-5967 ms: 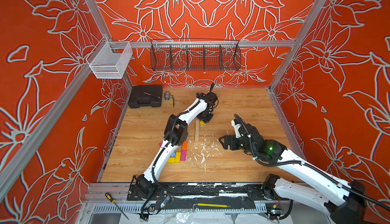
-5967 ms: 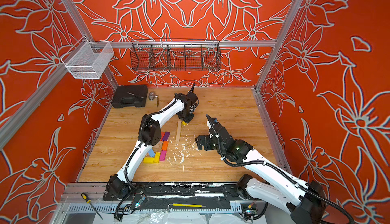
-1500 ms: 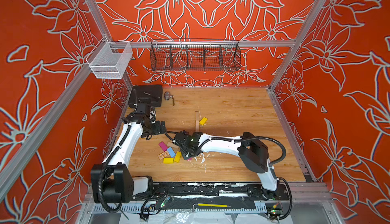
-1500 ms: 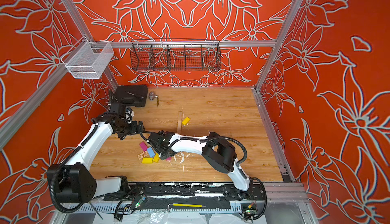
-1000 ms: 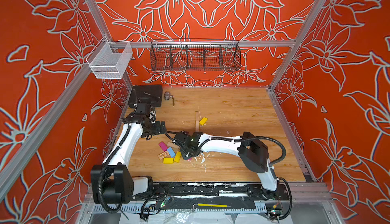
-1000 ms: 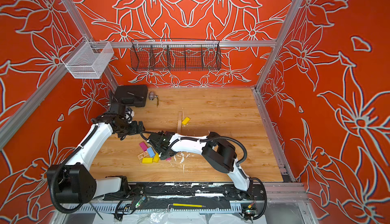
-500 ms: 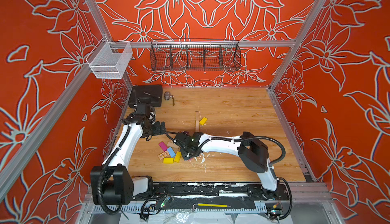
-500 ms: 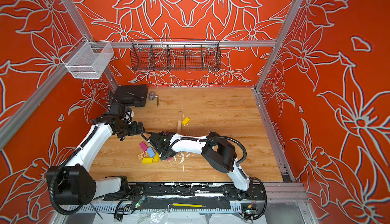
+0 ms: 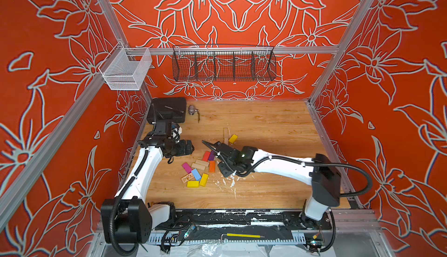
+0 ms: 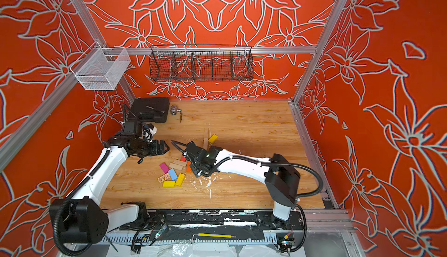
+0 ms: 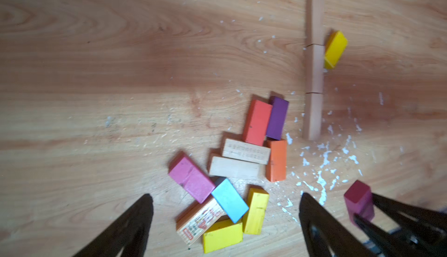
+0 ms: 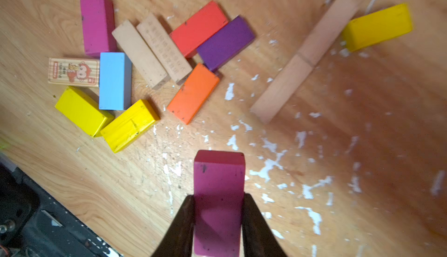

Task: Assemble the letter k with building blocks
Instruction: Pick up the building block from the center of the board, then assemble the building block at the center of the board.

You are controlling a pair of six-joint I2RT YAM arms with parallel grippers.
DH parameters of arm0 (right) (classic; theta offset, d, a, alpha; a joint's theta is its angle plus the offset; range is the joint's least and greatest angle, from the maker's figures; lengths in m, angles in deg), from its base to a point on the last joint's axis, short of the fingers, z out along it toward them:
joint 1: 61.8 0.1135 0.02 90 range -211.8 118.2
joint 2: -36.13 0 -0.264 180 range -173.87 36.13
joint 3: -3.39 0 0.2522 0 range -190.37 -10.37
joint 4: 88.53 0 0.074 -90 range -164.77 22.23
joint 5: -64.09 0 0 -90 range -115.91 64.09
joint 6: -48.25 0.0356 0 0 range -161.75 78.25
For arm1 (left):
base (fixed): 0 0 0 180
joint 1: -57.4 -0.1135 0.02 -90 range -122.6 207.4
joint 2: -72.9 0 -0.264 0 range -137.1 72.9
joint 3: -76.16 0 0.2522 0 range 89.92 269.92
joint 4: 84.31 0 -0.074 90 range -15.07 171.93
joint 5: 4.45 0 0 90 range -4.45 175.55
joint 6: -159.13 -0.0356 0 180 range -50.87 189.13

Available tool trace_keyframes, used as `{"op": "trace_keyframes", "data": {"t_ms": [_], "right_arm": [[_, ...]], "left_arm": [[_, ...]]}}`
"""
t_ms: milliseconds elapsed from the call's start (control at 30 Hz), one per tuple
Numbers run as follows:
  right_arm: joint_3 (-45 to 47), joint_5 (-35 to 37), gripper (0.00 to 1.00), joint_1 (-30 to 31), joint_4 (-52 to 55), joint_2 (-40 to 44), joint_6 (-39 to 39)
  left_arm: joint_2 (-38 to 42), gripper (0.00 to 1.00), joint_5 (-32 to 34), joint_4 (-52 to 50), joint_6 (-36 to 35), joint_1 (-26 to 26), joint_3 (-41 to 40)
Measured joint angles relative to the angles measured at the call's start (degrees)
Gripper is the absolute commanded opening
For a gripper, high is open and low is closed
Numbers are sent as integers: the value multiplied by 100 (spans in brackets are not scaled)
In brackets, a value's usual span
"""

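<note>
Magenta block (image 12: 219, 188) — clamped between tips of the right claw (image 12: 218, 197).

We find open floor (image 9: 266, 122) across the far and right side. Left of centre the loose blocks (image 11: 234, 168) lie packed edge to edge. A row of plain planks (image 11: 313, 69), a yellow block (image 11: 335, 49) touching it, stands just behind them. The right arm (image 9: 278, 165) bars the middle, and a black case (image 9: 169, 109) fills the far left corner.
</note>
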Motion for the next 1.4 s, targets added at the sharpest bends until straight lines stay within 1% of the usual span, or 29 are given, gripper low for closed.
{"op": "trace_keyframes", "data": {"t_ms": [100,233,333,433,533,667,900,1100,1267,1400], "right_arm": [[203,-57,32,-505,0,330,-680],[393,-396,32,-1145,63,472,-1530],[400,-678,32,-1414,105,466,-2024],[389,-898,32,-1591,109,369,-2444],[308,-1051,32,-1725,105,57,-2732],[142,-1228,32,-1847,81,-492,-2990],[-455,-1416,32,-1996,61,-1377,-3248],[-822,-1460,32,-2087,76,-1788,-3394],[-1064,-1486,33,-2138,92,-2044,-3480],[-1244,-1556,38,-2175,140,-2199,-3506]], "left_arm": [[256,91,-188,221,-160,459,-173],[586,90,-308,444,-424,1250,-492],[743,90,-343,568,-623,1711,-669],[885,90,-341,651,-796,1980,-822],[992,90,-323,710,-922,2114,-909],[1051,90,-273,719,-1045,2168,-946],[1060,91,101,715,-1165,2170,-946],[1064,91,455,713,-1198,2170,-946],[1062,91,505,706,-1220,2170,-946],[1064,91,374,706,-1314,2170,-946]]}}
